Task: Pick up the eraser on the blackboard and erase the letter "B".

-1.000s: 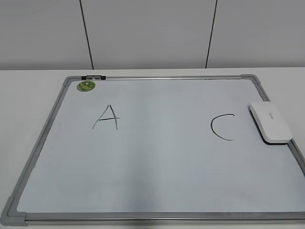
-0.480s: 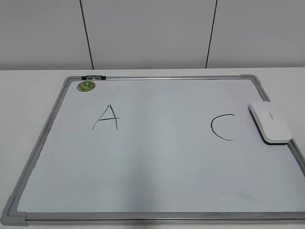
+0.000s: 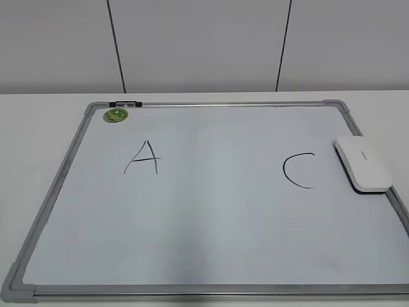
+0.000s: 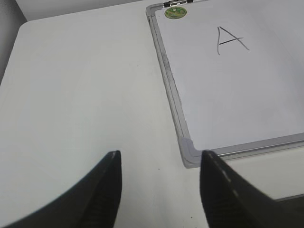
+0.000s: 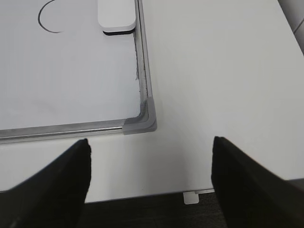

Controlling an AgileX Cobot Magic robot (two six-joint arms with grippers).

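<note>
The blackboard [image 3: 211, 211] is a white board with a grey frame, lying flat on the table. The white eraser [image 3: 362, 164] rests on its right edge, beside the black "C" [image 3: 298, 170]; it also shows at the top of the right wrist view [image 5: 116, 14]. A black "A" [image 3: 144, 158] is on the left. No letter "B" shows between them. My left gripper [image 4: 160, 156] is open and empty over the bare table, left of the board's near-left corner [image 4: 188, 151]. My right gripper [image 5: 150, 142] is open and empty over the table's front edge, near the board's near-right corner [image 5: 142, 119].
A green round magnet [image 3: 116, 115] sits at the board's far-left corner, next to a small metal clip [image 3: 125, 103]. White table surrounds the board on both sides [image 4: 85, 85]. A white panelled wall [image 3: 204, 45] stands behind. The table's front edge [image 5: 156, 194] lies below the right gripper.
</note>
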